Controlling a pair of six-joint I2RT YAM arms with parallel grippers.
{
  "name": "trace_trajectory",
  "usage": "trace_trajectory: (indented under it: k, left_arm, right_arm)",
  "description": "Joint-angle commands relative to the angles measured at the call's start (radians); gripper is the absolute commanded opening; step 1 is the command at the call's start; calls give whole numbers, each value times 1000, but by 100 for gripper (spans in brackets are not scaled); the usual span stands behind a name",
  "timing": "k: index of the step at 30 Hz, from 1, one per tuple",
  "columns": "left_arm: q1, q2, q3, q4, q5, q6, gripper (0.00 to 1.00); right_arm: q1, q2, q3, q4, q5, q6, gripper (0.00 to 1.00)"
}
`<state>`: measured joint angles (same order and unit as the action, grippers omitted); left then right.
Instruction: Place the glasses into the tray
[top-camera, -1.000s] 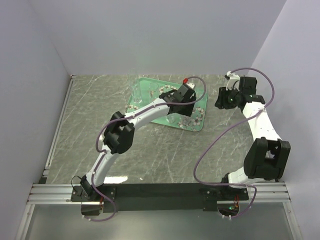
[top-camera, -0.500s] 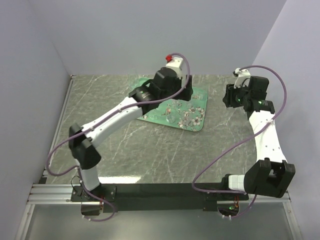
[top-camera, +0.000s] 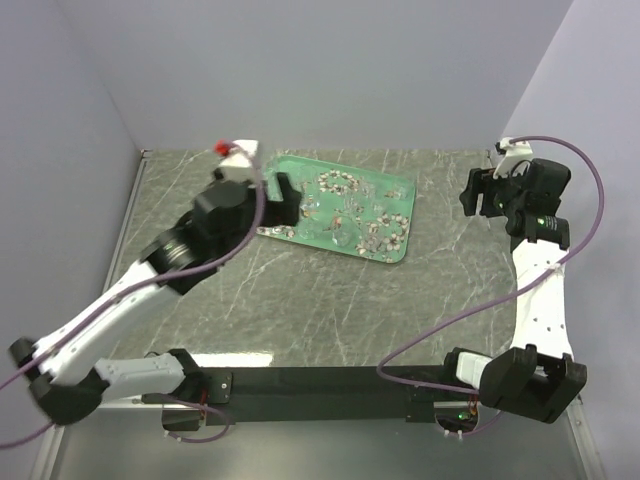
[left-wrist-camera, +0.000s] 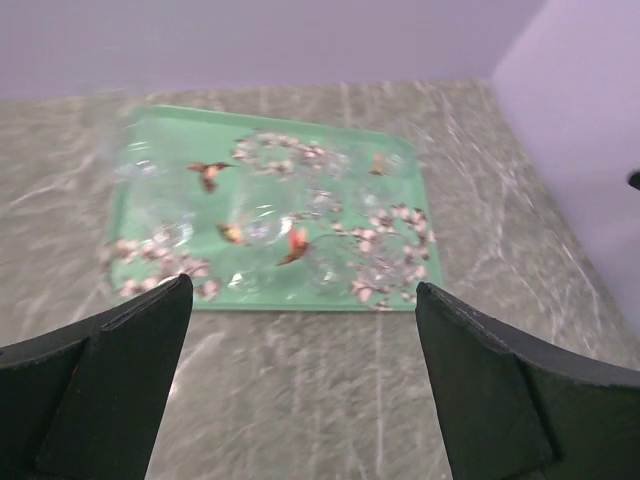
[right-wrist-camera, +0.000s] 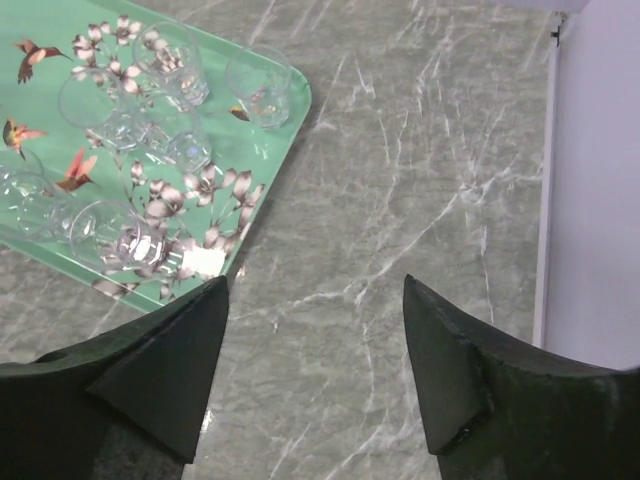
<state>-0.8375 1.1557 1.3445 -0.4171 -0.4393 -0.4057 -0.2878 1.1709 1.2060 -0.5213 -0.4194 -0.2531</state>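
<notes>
Glasses (right-wrist-camera: 260, 88) standing in tray (right-wrist-camera: 268, 142) | left gripper (left-wrist-camera: 302, 292) spread, empty | right gripper (right-wrist-camera: 315, 285) spread, empty

blurred clear glasses (left-wrist-camera: 262, 222) on the mint-green tray (left-wrist-camera: 395, 300), beyond spread black fingers (left-wrist-camera: 110, 380)
</notes>
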Motion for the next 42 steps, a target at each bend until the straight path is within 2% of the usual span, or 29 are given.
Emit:
trace_trajectory:
  k: [1, 3, 7, 17, 20, 23, 30, 42]
  left_arm:
    - [41, -160, -114, 0, -128, -30, 99]
    - [87, -215, -175, -51, -176, -45, 99]
    - [204, -335, -257, -98, -193, -68, 100]
    - [631, -367, -393, -22, 48, -79, 99]
    - [740, -355, -410, -8, 106, -87, 99]
    - [800, -361, -444, 9, 129, -87, 99]
    - [815, -402, -507, 21, 157, -91, 99]
    - [815, -424, -530, 18, 157, -74, 99]
  right_arm:
    - [-13, -48, -20, 50, -32, 34, 80]
    - [-13, -63, -28, 56, -12, 41, 89]
    - [-19, -80, -46, 69, 50, 61, 96]
    - [-39, -142, -115, 119, 155, 155, 98]
    - [-39, -154, -125, 119, 226, 201, 99]
    - [-39, -172, -138, 116, 260, 206, 99]
    - [-40, -201, -151, 113, 303, 218, 99]
    - [-39, -197, -134, 118, 280, 226, 99]
